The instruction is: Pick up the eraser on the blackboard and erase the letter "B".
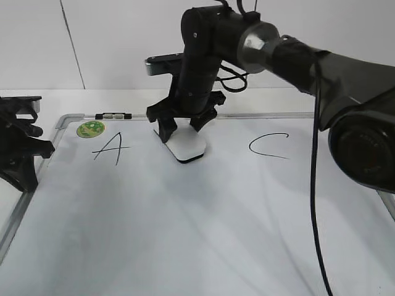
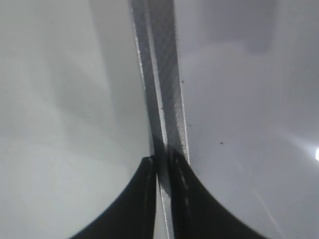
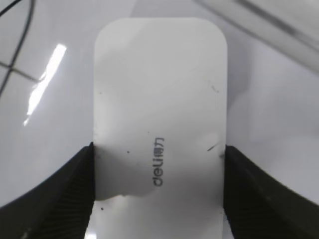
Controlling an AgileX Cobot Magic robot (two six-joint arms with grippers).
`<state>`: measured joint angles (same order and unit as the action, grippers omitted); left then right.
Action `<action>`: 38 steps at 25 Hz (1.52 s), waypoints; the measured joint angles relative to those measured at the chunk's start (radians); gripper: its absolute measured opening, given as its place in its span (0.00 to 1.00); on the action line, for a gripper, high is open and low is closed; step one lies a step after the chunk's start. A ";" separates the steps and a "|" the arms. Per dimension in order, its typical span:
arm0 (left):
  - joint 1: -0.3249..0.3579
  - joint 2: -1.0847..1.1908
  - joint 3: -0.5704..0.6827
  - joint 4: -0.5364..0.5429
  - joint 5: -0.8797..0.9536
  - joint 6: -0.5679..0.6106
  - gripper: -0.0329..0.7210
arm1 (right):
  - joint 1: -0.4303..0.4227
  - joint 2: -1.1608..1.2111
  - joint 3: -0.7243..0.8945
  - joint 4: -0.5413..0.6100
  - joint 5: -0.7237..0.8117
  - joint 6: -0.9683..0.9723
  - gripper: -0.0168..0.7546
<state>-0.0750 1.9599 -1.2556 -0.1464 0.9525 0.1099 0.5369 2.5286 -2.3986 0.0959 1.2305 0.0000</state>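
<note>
The blackboard [image 1: 185, 222] is a white board with a grey frame lying flat. It bears a black "A" [image 1: 110, 149], a "C" [image 1: 266, 146] and a round green sticker [image 1: 91, 129]. The letter "B" does not show; the spot between "A" and "C" is covered by the eraser. The eraser [image 1: 187, 145] is a white rounded block with a dark base, resting on the board. My right gripper [image 1: 184, 127] is shut on its sides; in the right wrist view the eraser [image 3: 159, 124] fills the space between the jaws [image 3: 158, 164]. My left gripper [image 2: 160, 162] is shut and empty over the board's left frame.
The left arm [image 1: 18, 145] rests at the board's left edge. The grey frame rail [image 2: 162, 79] runs under the left jaws. A small black clip [image 1: 113, 115] sits on the top frame. The right arm's cable [image 1: 316, 185] hangs over the board's right side.
</note>
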 joint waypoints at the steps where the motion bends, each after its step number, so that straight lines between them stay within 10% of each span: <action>1: 0.000 0.000 0.000 0.000 0.000 0.000 0.10 | -0.008 0.000 0.000 0.000 -0.004 0.000 0.76; 19: 0.000 0.000 0.000 0.000 0.000 0.000 0.10 | -0.030 -0.239 0.060 0.004 0.019 0.000 0.76; 38: 0.000 0.001 -0.001 -0.002 0.023 0.002 0.10 | -0.205 -0.849 0.846 -0.124 0.017 0.077 0.76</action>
<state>-0.0750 1.9609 -1.2563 -0.1485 0.9751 0.1116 0.3320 1.6797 -1.5526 -0.0284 1.2475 0.0767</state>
